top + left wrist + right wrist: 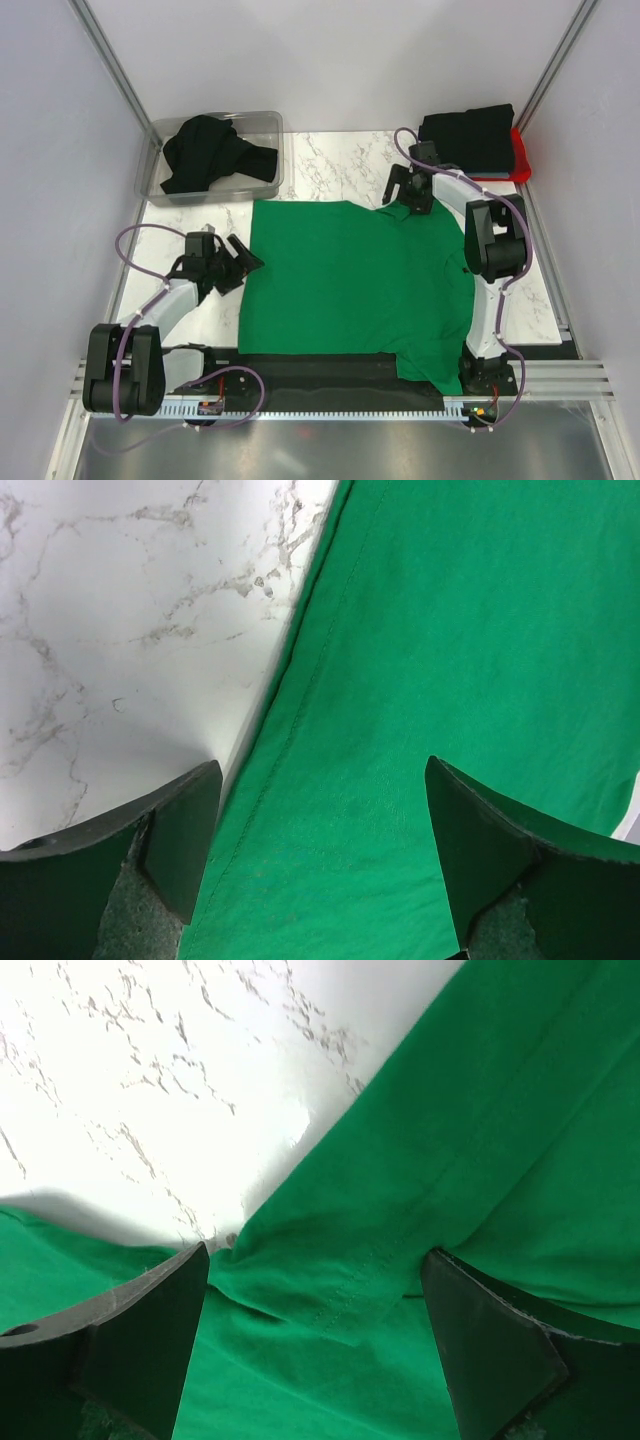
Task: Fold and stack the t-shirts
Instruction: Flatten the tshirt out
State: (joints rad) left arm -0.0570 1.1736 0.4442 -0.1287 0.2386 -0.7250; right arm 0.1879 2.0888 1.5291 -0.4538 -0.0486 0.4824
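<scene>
A bright green t-shirt (355,285) lies spread flat on the marble table. My left gripper (243,262) is open over the shirt's left hem edge; the left wrist view shows the stitched hem (300,710) between its spread fingers (180,840). My right gripper (408,196) is open at the shirt's far right corner, over a bunched fold of green cloth (340,1270). Black t-shirts (212,152) lie crumpled in a clear bin. A folded black shirt (468,135) rests on a red one (520,155) at the far right.
The clear plastic bin (265,125) stands at the far left. A black strip (310,365) runs along the table's near edge under the shirt. Grey enclosure walls and metal posts close in both sides. Bare marble (330,165) shows between the bin and the stack.
</scene>
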